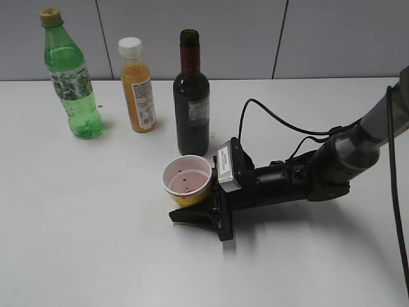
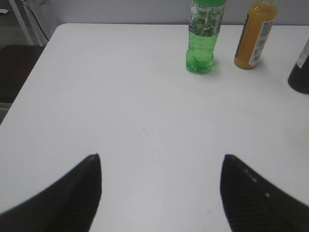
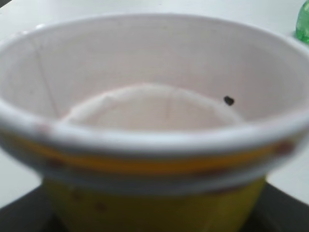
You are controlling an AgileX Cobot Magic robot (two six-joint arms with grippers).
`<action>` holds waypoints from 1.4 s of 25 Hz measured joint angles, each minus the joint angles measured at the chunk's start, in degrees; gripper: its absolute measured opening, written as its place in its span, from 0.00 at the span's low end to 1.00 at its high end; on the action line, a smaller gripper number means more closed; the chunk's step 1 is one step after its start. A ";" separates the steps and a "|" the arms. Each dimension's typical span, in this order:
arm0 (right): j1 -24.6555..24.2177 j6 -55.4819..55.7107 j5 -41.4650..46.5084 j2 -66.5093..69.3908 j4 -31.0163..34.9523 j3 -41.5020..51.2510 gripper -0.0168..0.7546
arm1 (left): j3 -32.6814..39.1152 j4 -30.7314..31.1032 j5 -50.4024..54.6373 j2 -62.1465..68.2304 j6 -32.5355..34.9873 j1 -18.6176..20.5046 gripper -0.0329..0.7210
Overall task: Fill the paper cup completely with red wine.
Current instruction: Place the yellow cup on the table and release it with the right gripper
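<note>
Paper cup (image 1: 186, 181) sits clasped by right pincer (image 1: 198, 208) — arm stretched low across table (image 1: 96, 224) — left pincer (image 2: 159, 193) released.

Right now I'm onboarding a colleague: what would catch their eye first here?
The right tool lying low on the white table, closed around the empty paper cup at centre. Just behind the cup stands the dark wine bottle, with the orange juice bottle and green soda bottle further left.

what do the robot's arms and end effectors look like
The right arm is black with a grey sleeve section, loose black cables and a white labelled box beside its black end effector. The left end effector has black, pointed, textured fingers.
</note>
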 joint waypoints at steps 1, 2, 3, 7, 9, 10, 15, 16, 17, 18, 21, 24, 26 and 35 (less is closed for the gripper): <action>0.00 0.00 0.00 0.00 -0.01 0.00 0.59 | 0.00 0.00 0.00 0.00 0.00 0.00 0.82; 0.00 0.00 0.00 0.00 -0.01 0.00 0.59 | 0.00 0.00 0.00 0.00 0.00 0.00 0.82; 0.00 0.00 0.00 0.00 -0.01 0.00 0.59 | 0.00 0.00 0.00 0.00 0.00 0.00 0.82; 0.00 0.00 0.09 0.06 1.13 0.00 0.74 | 0.00 0.00 0.00 0.00 0.00 0.00 0.82; 0.00 0.00 0.20 0.12 2.23 0.00 0.83 | 0.00 0.00 0.00 0.00 0.00 0.00 0.82; 0.00 0.00 0.20 0.12 2.51 0.00 0.85 | 0.00 0.00 0.00 0.00 0.00 0.00 0.82; -0.48 1.56 0.20 0.12 2.62 0.00 0.86 | 0.00 0.00 0.00 0.00 0.00 0.00 0.82; -0.87 2.05 0.20 0.12 2.49 0.00 0.86 | 0.00 0.00 0.00 0.00 0.00 0.00 0.82; -1.23 2.17 0.20 0.18 2.27 0.00 0.86 | 0.00 0.00 0.00 0.00 0.00 0.00 0.82; -1.85 2.29 0.20 0.18 2.02 0.00 0.86 | 0.00 0.00 0.00 0.00 0.00 0.00 0.82; -4.41 2.40 0.20 0.18 -1.06 0.00 0.86 | 0.00 0.00 0.00 0.00 0.00 0.00 0.82; -6.80 3.27 0.03 0.09 -6.43 0.00 0.86 | 0.00 0.00 0.00 0.00 0.00 0.00 0.82; -7.81 3.73 0.03 -0.32 -8.03 0.00 0.86 | 0.00 0.00 0.00 0.00 0.00 0.00 0.82; -11.38 11.10 0.21 -5.97 -17.36 0.00 0.83 | 0.00 0.00 0.00 0.00 0.00 0.00 0.82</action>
